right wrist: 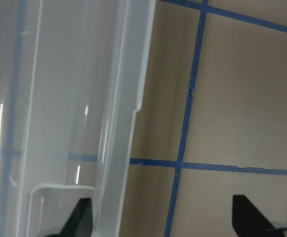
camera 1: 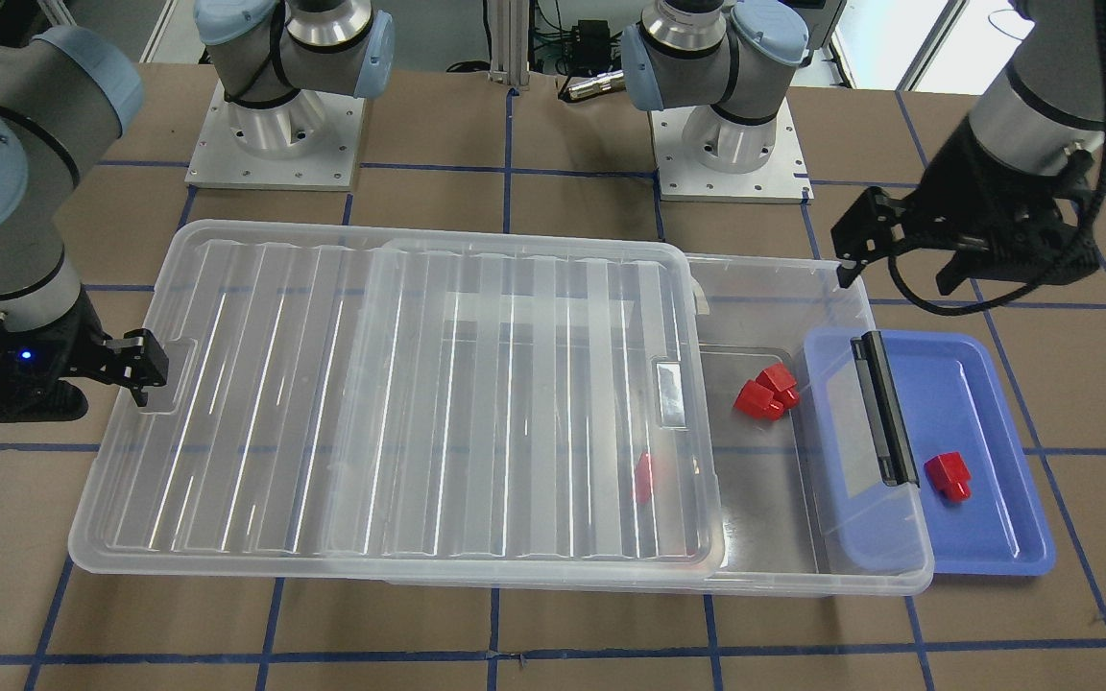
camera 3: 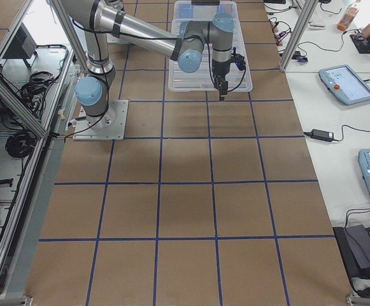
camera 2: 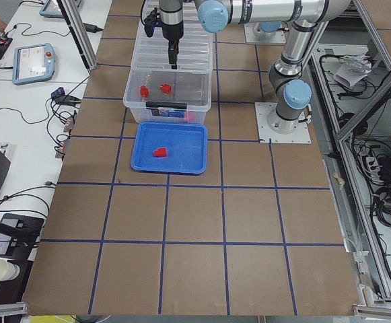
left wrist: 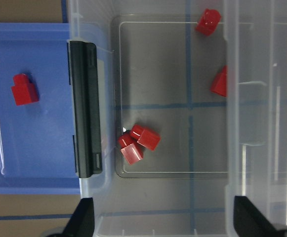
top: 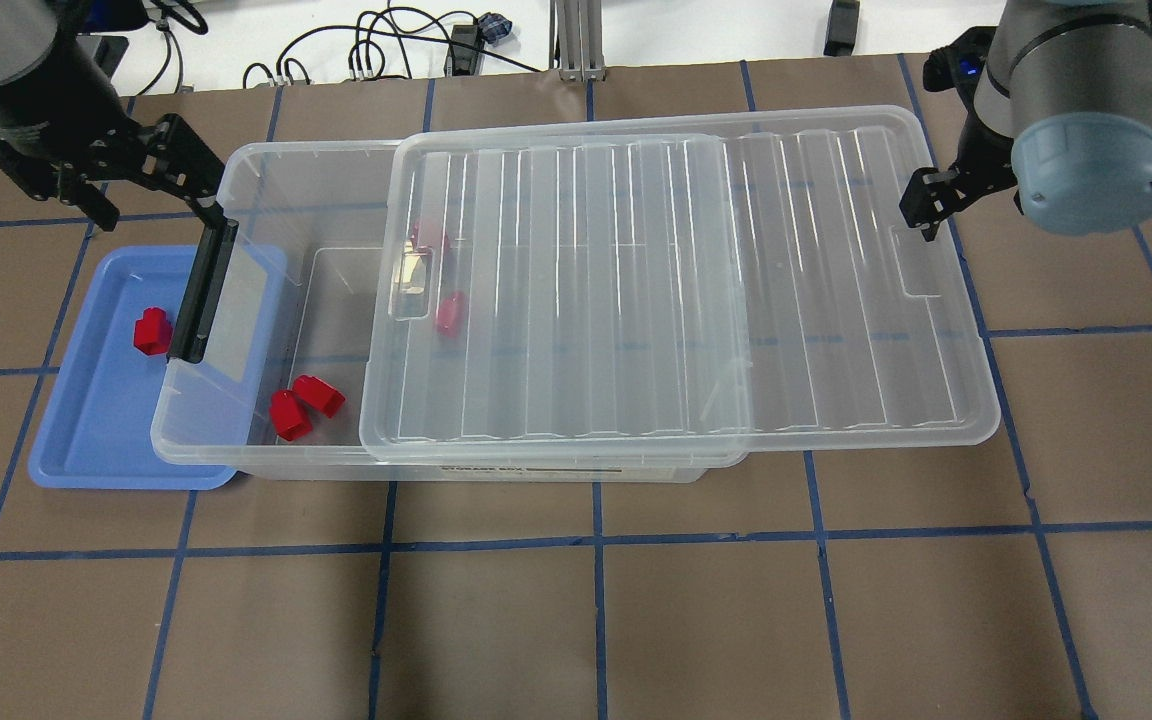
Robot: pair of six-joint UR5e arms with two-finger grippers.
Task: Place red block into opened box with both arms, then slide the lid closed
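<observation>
The clear box (top: pixel 256 175) lies across the table, its black latch bar (top: pixel 201 295) at the end over the blue tray. The ribbed lid (top: pixel 686 300) covers most of it and overhangs the far end. Two red blocks (top: pixel 301 405) touch in the uncovered part; two more (left wrist: pixel 220 81) show beneath the lid's edge. One red block (camera 1: pixel 947 477) lies in the tray. My left gripper (left wrist: pixel 163 222) hangs open and empty above the box's latch end. My right gripper (right wrist: pixel 165 219) is open at the lid's notched short edge, one finger over the lid, one over the table.
The blue tray (top: pixel 86 420) sits partly under the box's latch end. Both arm bases (camera 1: pixel 275 125) stand behind the box. Brown table with blue tape lines (top: pixel 586 600) stretches wide in front of the box. Cables lie beyond the far edge.
</observation>
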